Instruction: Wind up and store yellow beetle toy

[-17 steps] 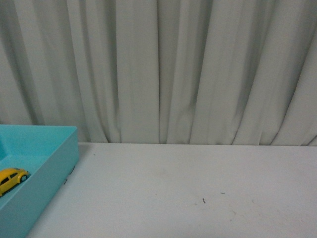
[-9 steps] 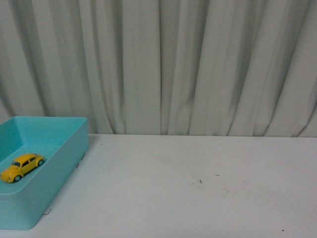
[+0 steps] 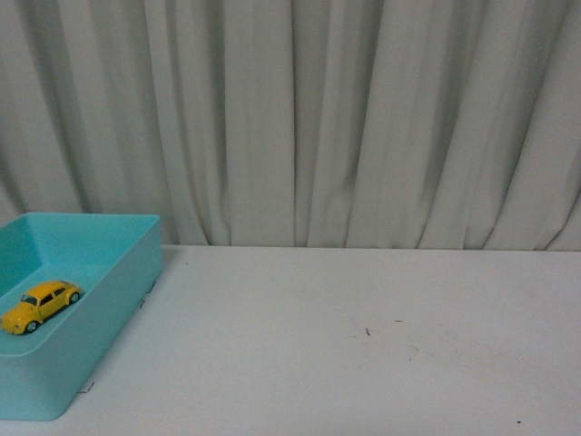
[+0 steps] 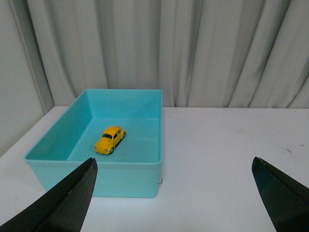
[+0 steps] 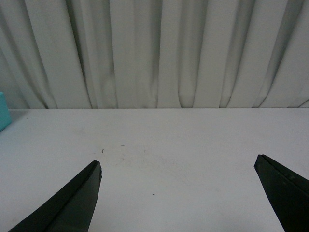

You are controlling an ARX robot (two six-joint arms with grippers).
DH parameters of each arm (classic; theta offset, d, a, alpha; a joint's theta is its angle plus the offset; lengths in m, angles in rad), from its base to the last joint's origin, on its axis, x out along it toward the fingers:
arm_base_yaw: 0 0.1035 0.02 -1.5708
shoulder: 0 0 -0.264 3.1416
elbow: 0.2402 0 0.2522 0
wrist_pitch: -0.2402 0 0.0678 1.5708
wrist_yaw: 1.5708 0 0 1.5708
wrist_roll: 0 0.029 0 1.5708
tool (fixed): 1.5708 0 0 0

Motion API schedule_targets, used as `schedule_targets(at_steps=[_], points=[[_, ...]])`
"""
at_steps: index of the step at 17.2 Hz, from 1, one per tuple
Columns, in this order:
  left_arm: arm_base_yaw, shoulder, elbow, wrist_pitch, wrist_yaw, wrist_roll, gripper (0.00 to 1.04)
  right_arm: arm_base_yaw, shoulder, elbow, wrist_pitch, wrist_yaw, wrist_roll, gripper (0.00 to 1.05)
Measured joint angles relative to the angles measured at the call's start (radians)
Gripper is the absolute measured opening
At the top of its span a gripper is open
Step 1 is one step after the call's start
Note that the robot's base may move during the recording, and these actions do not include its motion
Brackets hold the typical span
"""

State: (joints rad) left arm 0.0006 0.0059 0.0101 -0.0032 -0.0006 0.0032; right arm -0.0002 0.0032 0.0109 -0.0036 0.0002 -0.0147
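Note:
The yellow beetle toy (image 3: 40,305) sits on its wheels on the floor of a turquoise box (image 3: 127,272) at the table's left side. It also shows in the left wrist view (image 4: 110,139), inside the same box (image 4: 120,178). My left gripper (image 4: 174,164) is open and empty, drawn back from the box, its two dark fingers wide apart. My right gripper (image 5: 177,166) is open and empty over bare table, far to the right of the box. Neither arm shows in the front view.
The white table (image 3: 363,363) runs from the box to the right, with a few small dark specks (image 3: 367,331). A grey-white curtain (image 3: 318,118) hangs behind the table's far edge. A corner of the box shows in the right wrist view (image 5: 3,111).
From one second ago to half a second ago the front view shifted, bringing more of the box and the whole toy into view. Since then nothing has moved.

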Motion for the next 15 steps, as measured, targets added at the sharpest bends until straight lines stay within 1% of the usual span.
schedule_targets(at_steps=[15], points=[[0.000, 0.000, 0.000, 0.002, 0.000, 0.000, 0.98, 0.000, 0.000, 0.000, 0.003, 0.000, 0.000, 0.98]])
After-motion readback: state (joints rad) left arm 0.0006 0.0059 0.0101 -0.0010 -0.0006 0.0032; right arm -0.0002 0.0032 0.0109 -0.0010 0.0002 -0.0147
